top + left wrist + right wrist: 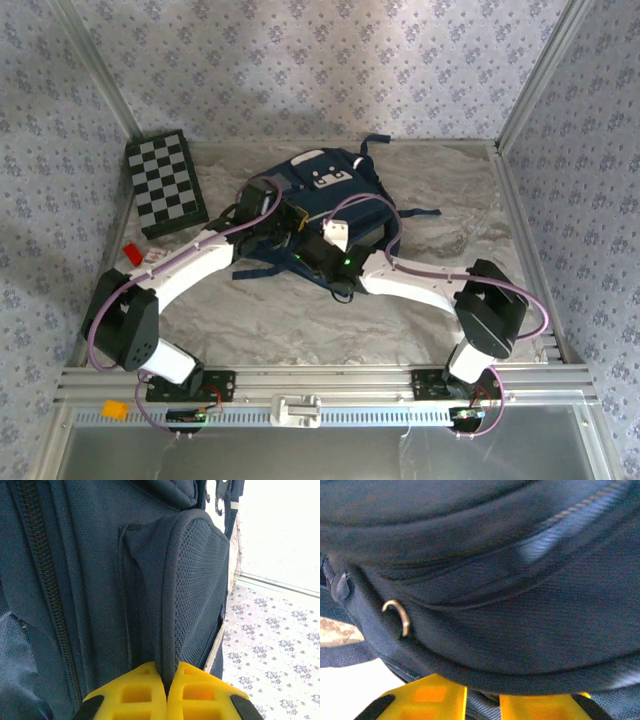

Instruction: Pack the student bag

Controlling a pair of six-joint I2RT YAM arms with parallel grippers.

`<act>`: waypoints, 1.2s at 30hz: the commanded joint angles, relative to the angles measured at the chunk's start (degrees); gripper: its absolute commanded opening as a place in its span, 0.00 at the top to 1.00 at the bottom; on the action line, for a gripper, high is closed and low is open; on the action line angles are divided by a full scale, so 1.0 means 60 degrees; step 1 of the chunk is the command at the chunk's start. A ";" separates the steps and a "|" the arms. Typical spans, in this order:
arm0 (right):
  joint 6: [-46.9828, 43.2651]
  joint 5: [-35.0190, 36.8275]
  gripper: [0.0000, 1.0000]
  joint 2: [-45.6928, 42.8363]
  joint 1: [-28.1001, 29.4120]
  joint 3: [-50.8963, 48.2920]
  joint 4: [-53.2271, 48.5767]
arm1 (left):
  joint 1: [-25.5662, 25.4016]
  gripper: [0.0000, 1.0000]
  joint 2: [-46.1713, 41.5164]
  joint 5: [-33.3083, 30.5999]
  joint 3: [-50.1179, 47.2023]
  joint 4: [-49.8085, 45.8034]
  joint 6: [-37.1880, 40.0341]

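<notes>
The student bag [335,180], navy with white patches, lies at the middle of the table. My left gripper [288,222] is at its left side. In the left wrist view the left gripper [166,680] is shut on the bound edge of the bag's mesh side pocket [197,580], beside a long zipper [45,580]. My right gripper [322,252] is at the bag's near edge. In the right wrist view, the right gripper [483,701] has its jaws close together. A piece of the bag's webbing lies between them under the bag's rim [485,675]. A small metal ring [400,616] hangs at the left.
A black-and-white checkerboard [165,183] lies at the back left. A small red object [133,253] sits near the left edge. The bag's dark straps [415,213] trail right over the marble table [460,190]. Patterned walls and metal posts enclose the table.
</notes>
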 commanded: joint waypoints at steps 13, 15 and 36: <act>0.0371 -0.0431 0.75 -0.0042 0.0364 0.0236 0.0552 | -0.0009 1.00 -0.0231 0.0082 0.0784 0.0793 -0.0216; 0.0518 -0.0003 0.73 -0.0204 0.0485 0.0225 0.0296 | 0.0008 1.00 -0.0206 0.0117 0.0765 0.0777 -0.0274; 0.0839 -0.0106 0.72 0.0166 0.0090 0.0036 0.1283 | -0.0184 1.00 -0.0085 0.0041 0.0803 0.0779 -0.0325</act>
